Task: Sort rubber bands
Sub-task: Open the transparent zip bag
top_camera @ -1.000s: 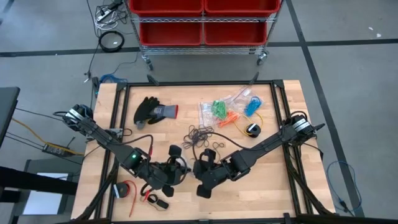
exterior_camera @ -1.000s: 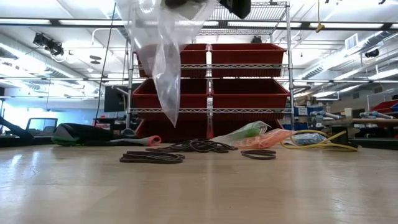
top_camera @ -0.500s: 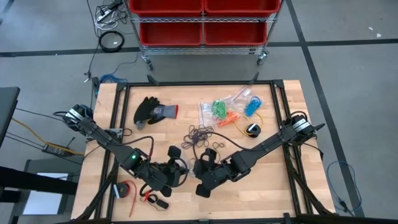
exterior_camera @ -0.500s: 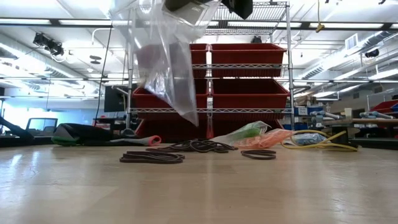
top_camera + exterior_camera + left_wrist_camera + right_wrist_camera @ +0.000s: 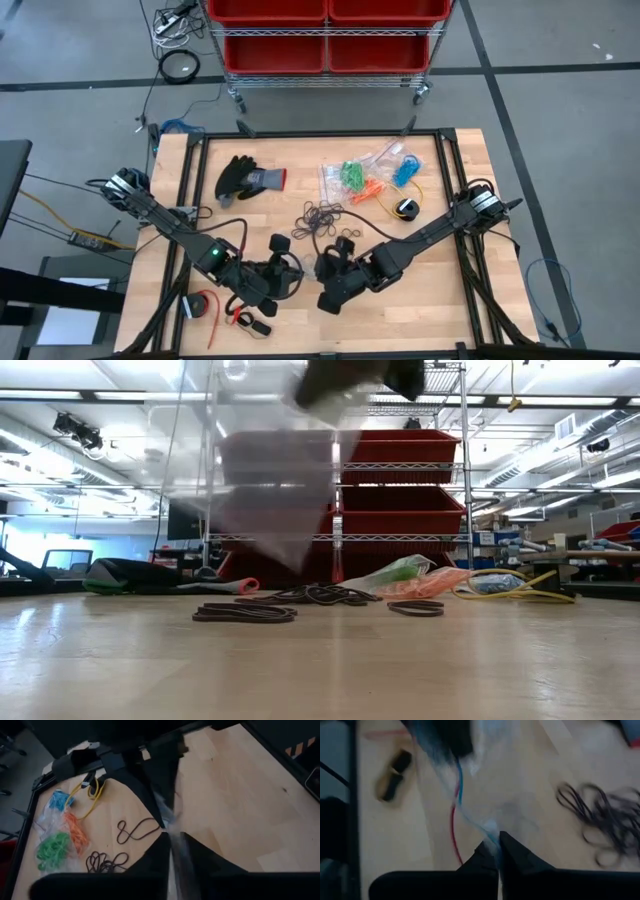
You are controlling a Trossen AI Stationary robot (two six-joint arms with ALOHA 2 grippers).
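Note:
A clear plastic bag point(image 5: 275, 490) hangs above the table's near middle point(image 5: 308, 268), between my two grippers. My left gripper point(image 5: 292, 272) is on its left and my right gripper point(image 5: 322, 275) on its right, the right shut on it, the left starting to open. Loose black rubber bands point(image 5: 322, 213) lie flat on the wood farther back, also seen in the low view point(image 5: 245, 612). Green point(image 5: 352, 175), orange point(image 5: 370, 188) and blue point(image 5: 405, 170) bands lie in clear bags at the far right. My left gripper has a bunched strip of the bag's film point(image 5: 174, 837) between its two fingers, which slant down toward it from the table's left. The bag is clear of the table. My right gripper pinches the film's edge point(image 5: 490, 827) between its fingertips, slanting down from the right. The bag hangs below it, slack.
A black glove point(image 5: 245, 178) lies at the far left. A yellow cable with a black piece point(image 5: 405, 208) lies at the right. A red roll point(image 5: 203, 305) and a small dark clip point(image 5: 258, 325) lie near the front left. A rack of red bins point(image 5: 325, 35) stands beyond the table.
The bag has swung and fanned out. It hung as a narrow strip with a pointed tail; it now spreads broad and blurred in the low view, still clear of the table. Both grippers have kept their place.

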